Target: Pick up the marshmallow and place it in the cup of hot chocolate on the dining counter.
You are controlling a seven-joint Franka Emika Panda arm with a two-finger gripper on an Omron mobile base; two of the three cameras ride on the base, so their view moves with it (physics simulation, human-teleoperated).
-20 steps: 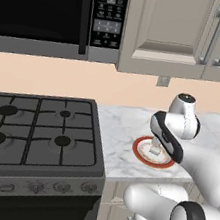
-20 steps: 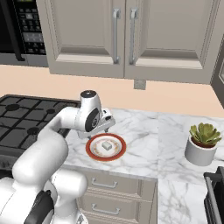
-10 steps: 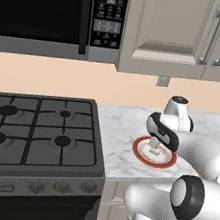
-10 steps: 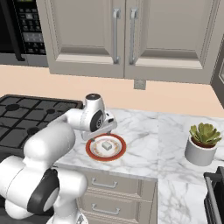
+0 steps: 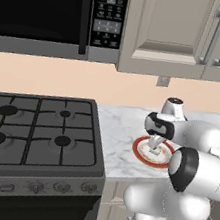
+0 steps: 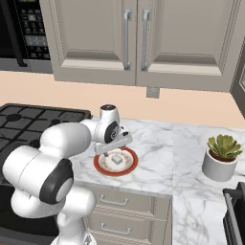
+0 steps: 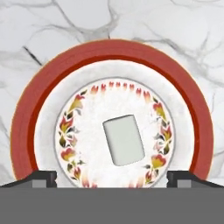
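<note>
Claw [image 7: 112,177] (jaws wide) poised directly above plated marshmallow [image 7: 124,140]

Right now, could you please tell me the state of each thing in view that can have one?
gripper: open, above the plate, holding nothing.
marshmallow: lying loose in the plate's middle, not gripped.
plate: flat on the marble worktop.
cabinet doors: shut.
potted plant: upright on the worktop.
stove: burners bare.
</note>
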